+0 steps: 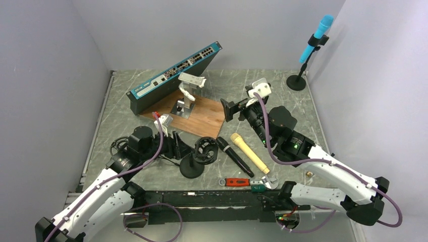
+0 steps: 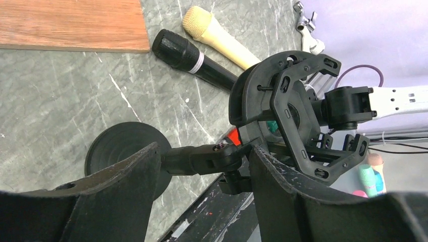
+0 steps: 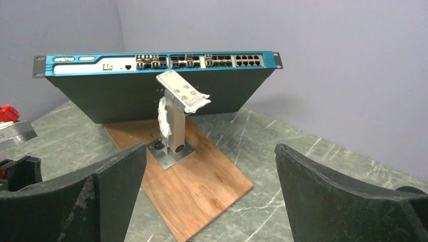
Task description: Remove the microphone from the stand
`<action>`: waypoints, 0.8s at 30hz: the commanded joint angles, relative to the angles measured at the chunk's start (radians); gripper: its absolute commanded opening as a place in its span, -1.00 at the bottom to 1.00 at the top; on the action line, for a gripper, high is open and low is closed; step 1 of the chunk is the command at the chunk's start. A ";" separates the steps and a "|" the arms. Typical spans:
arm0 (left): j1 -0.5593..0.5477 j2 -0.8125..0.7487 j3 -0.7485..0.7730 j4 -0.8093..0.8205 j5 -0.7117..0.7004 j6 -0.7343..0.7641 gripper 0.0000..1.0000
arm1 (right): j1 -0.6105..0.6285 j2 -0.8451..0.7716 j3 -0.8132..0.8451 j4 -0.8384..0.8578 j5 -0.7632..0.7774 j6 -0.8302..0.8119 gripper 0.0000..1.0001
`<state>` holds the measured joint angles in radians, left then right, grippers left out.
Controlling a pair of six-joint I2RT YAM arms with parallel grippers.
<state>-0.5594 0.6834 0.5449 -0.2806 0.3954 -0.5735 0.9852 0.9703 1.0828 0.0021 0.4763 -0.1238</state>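
A short black stand [image 1: 192, 169] with a ring-shaped shock mount [image 1: 204, 150] is at the near middle of the table, and the mount [image 2: 287, 101] holds nothing. A black microphone [image 1: 234, 156] lies flat on the table just right of it, beside a beige microphone [image 1: 249, 153]. My left gripper [image 1: 176, 146] is open just left of the stand. Its stem crosses beyond my fingertips [image 2: 203, 148]. My right gripper [image 1: 238, 101] hovers wide open over the table's middle, holding nothing [image 3: 209, 148]. A blue microphone [image 1: 317, 38] sits clipped in a tall stand [image 1: 296, 82] at the back right.
A blue-fronted network switch [image 1: 174, 75] leans at the back left. In front of it lies a wooden board [image 1: 199, 116] carrying a metal bracket [image 1: 186, 96]. A red-handled wrench [image 1: 270, 181] lies at the near edge. Grey walls enclose the table.
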 commanded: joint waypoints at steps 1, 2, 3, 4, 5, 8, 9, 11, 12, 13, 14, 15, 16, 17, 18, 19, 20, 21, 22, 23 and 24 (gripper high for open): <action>0.000 0.014 -0.033 -0.116 -0.056 0.026 0.38 | -0.003 -0.011 0.007 0.043 0.035 -0.016 1.00; 0.000 0.013 -0.019 -0.131 -0.066 0.031 0.40 | -0.003 -0.006 0.010 0.042 0.036 -0.018 1.00; 0.000 0.013 -0.002 -0.147 -0.076 0.038 0.45 | -0.004 -0.002 0.014 0.040 0.037 -0.020 1.00; 0.000 0.013 0.018 -0.162 -0.082 0.046 0.49 | -0.005 0.002 0.018 0.038 0.042 -0.021 1.00; 0.001 0.014 0.042 -0.178 -0.090 0.056 0.52 | -0.005 0.007 0.021 0.036 0.051 -0.022 1.00; 0.000 0.024 0.125 -0.211 -0.125 0.093 0.65 | -0.005 0.013 0.021 0.040 0.076 -0.026 1.00; 0.000 0.031 0.162 -0.224 -0.135 0.109 0.70 | -0.006 0.013 0.019 0.042 0.085 -0.029 1.00; 0.000 0.046 0.237 -0.259 -0.158 0.141 0.76 | -0.006 0.012 0.019 0.041 0.102 -0.027 1.00; 0.001 0.053 0.276 -0.275 -0.171 0.157 0.79 | -0.006 0.011 0.021 0.040 0.110 -0.027 1.00; 0.000 0.061 0.314 -0.291 -0.187 0.174 0.81 | -0.005 0.009 0.021 0.039 0.120 -0.028 1.00; 0.000 0.069 0.354 -0.308 -0.199 0.190 0.84 | -0.005 0.007 0.022 0.037 0.133 -0.028 1.00; 0.000 0.074 0.391 -0.324 -0.216 0.209 0.87 | -0.005 0.007 0.024 0.037 0.146 -0.030 1.00; 0.000 0.078 0.427 -0.338 -0.233 0.225 0.90 | -0.006 0.006 0.025 0.036 0.161 -0.033 1.00; 0.000 0.080 0.460 -0.351 -0.248 0.239 0.92 | -0.006 0.006 0.025 0.035 0.179 -0.035 1.00; 0.000 0.080 0.491 -0.362 -0.266 0.255 0.94 | -0.007 0.006 0.025 0.036 0.195 -0.038 1.00; 0.000 0.078 0.519 -0.367 -0.280 0.269 0.95 | -0.009 0.008 0.023 0.038 0.216 -0.040 1.00; 0.000 0.074 0.541 -0.371 -0.296 0.282 0.96 | -0.013 0.008 0.020 0.045 0.235 -0.041 1.00; 0.000 0.069 0.557 -0.369 -0.312 0.295 0.97 | -0.019 0.010 0.007 0.057 0.257 -0.038 1.00; 0.000 0.060 0.562 -0.362 -0.324 0.308 0.97 | -0.035 0.014 -0.007 0.072 0.280 -0.033 1.00; 0.000 0.050 0.557 -0.350 -0.340 0.315 0.98 | -0.059 0.014 -0.025 0.084 0.283 -0.017 1.00; 0.000 0.039 0.547 -0.335 -0.350 0.322 0.99 | -0.091 0.014 -0.041 0.089 0.275 0.010 1.00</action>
<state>-0.5594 0.7525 1.0760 -0.6125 0.1291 -0.3290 0.9634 0.9886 1.0790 0.0147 0.6720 -0.1490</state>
